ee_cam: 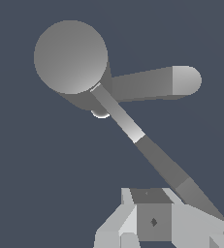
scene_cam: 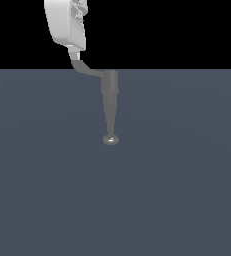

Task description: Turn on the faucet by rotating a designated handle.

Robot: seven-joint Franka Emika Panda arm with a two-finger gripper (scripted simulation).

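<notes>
faucet sits on the dark blue-grey floor, roughly centre of the exterior view, at the edge where floor meets black background. grey cylindrical body, long tapering stem running down below it and ending in a shiny rounded knob

handle is a thin flat grey lever coming off the top of the body toward the exterior view's left and angling upward. its far end runs right up under the gripper

gripper is white, hangs above and to the exterior view's left of the faucet body, mostly against the black background. looks to be touching or just at the handle's tip

wrist view: round top of the faucet seen from above, handle running from it straight to the gripper, with a light-grey band partway along it. lever end disappears beside the finger blocks; can't tell whether it's clamped or just alongside. can't tell how wide the jaws are either

no brands, labels or readable writing anywhere
</notes>
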